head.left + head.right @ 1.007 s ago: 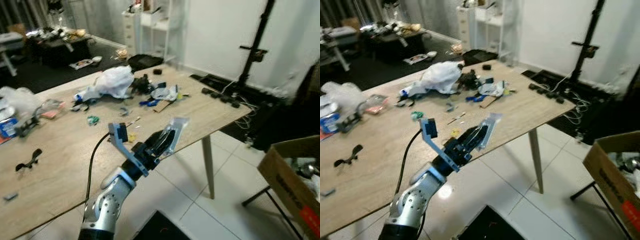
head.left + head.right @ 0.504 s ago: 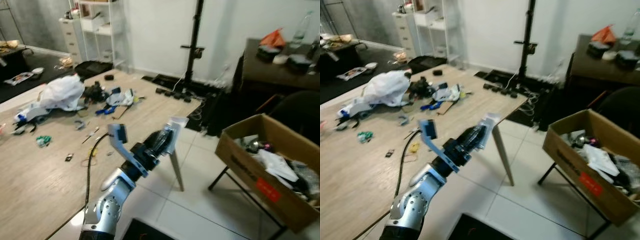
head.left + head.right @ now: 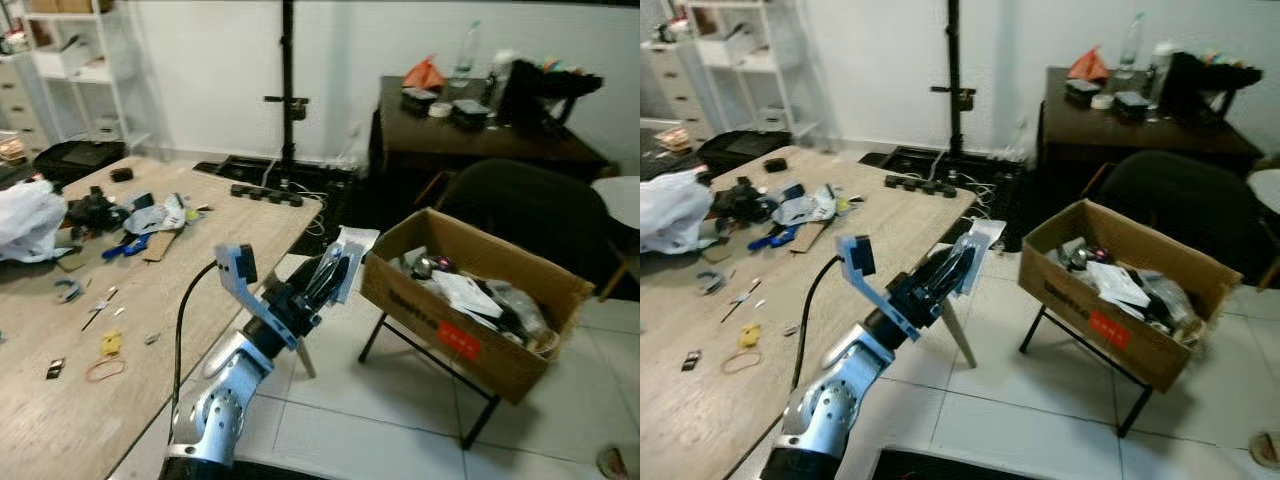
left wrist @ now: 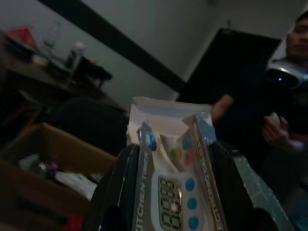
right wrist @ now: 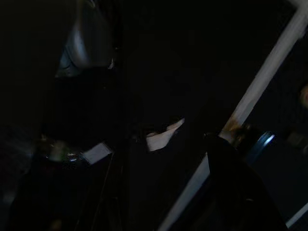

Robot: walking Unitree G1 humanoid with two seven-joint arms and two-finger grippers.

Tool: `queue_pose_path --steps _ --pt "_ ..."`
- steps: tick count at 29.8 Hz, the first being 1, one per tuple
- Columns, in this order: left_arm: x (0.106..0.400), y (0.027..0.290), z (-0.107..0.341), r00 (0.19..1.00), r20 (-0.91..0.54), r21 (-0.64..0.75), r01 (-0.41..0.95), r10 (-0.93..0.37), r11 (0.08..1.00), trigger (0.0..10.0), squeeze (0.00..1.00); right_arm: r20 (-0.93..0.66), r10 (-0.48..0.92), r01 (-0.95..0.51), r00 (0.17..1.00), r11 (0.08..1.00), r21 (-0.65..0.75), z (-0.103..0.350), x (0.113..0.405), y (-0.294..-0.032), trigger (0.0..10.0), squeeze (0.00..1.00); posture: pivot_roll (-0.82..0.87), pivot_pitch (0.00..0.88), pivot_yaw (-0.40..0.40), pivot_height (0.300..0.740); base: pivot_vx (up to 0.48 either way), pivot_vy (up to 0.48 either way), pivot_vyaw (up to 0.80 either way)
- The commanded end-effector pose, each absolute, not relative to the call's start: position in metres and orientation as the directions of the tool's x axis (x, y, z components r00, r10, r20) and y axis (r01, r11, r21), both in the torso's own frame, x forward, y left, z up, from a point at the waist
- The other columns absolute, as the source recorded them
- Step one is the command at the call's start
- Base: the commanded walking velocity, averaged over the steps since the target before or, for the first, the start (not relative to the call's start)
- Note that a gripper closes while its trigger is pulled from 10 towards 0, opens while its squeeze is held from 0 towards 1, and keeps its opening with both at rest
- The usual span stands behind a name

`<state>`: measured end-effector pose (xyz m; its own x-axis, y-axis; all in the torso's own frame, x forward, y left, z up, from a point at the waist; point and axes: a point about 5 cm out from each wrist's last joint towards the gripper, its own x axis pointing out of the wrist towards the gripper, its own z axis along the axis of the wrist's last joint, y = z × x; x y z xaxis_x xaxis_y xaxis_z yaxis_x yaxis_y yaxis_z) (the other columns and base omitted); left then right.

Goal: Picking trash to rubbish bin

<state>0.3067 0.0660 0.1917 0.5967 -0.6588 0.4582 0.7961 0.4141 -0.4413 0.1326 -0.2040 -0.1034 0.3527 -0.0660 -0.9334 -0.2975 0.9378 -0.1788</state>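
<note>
My left gripper (image 3: 333, 275) is raised in front of me, shut on a clear plastic kitchen timer package (image 3: 345, 258). The left wrist view shows that package (image 4: 171, 168) up close between the black fingers (image 4: 118, 183), with a printed timer face and coloured dots. An open cardboard box (image 3: 475, 300) serving as the rubbish bin stands on a black folding stand to the right, holding papers and scraps. The package hangs just left of the box's near corner, over white floor tiles. The right wrist view is very dark and blurred.
The wooden table (image 3: 150, 300) lies to my left with scattered trash, a rubber band (image 3: 105, 368) and a white bag (image 3: 25, 220). A black light stand (image 3: 288, 95), a dark desk (image 3: 470, 140) and a black chair (image 3: 525, 210) stand behind the box. A person (image 4: 284, 110) appears in the left wrist view.
The camera has swung right: the table slid left and the cardboard box came toward the middle, closer to the held package. The left gripper keeps its grip.
</note>
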Motion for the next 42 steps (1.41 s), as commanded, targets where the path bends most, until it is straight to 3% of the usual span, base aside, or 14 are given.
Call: queue_pose_path --steps 1,10,18,21,23,28,32,42 --pt "0.307 0.065 0.189 0.607 0.446 -0.44 0.788 -0.657 0.43 10.0 0.0 -0.945 -0.055 -0.304 0.321 0.939 -0.158 -0.107 0.123 -0.2 10.0 0.0 -0.12 0.085 0.053 0.74 0.0 0.0 -0.8" --pt "0.309 0.064 0.191 0.611 0.452 -0.438 0.787 -0.65 0.436 10.0 0.0 -0.946 -0.05 -0.302 0.32 0.941 -0.152 -0.108 0.123 -0.196 10.0 0.0 -0.12 0.085 0.057 0.74 0.0 0.0 -0.8" --pt "0.315 0.071 0.189 0.664 0.435 -0.432 0.747 -0.608 0.506 10.0 0.0 -0.943 -0.041 -0.307 0.329 0.94 -0.148 -0.107 0.128 -0.19 10.0 0.0 -0.12 0.08 0.053 0.74 0.0 0.0 -0.8" --pt "0.318 0.073 0.187 0.693 0.418 -0.419 0.721 -0.587 0.552 10.0 0.0 -0.943 -0.04 -0.309 0.331 0.939 -0.148 -0.107 0.128 -0.19 10.0 0.0 -0.12 0.079 0.051 0.74 0.0 0.0 -0.8" --pt "0.328 0.082 0.178 0.78 0.344 -0.359 0.624 -0.523 0.694 10.0 0.0 -0.943 -0.041 -0.312 0.332 0.938 -0.15 -0.107 0.128 -0.189 10.0 0.0 -0.11 0.077 0.049 0.74 0.0 0.0 -0.8" --pt "0.333 0.092 0.171 0.827 0.309 -0.341 0.557 -0.47 0.757 10.0 0.0 -0.942 -0.043 -0.315 0.332 0.936 -0.154 -0.107 0.127 -0.189 10.0 0.0 -0.11 0.077 0.047 0.74 0.0 0.0 -0.8" --pt "0.334 0.096 0.168 0.844 0.294 -0.317 0.529 -0.449 0.787 10.0 0.0 -0.94 -0.045 -0.31 0.339 0.938 -0.156 -0.107 0.127 -0.192 10.0 0.0 -0.11 0.078 0.045 0.74 0.0 0.0 -0.71" --pt "0.333 0.093 0.163 0.837 0.301 -0.296 0.537 -0.456 0.79 10.0 0.0 -0.935 -0.048 -0.308 0.351 0.937 -0.164 -0.106 0.128 -0.199 10.0 0.0 -0.11 0.085 0.044 0.74 0.0 0.0 0.0"
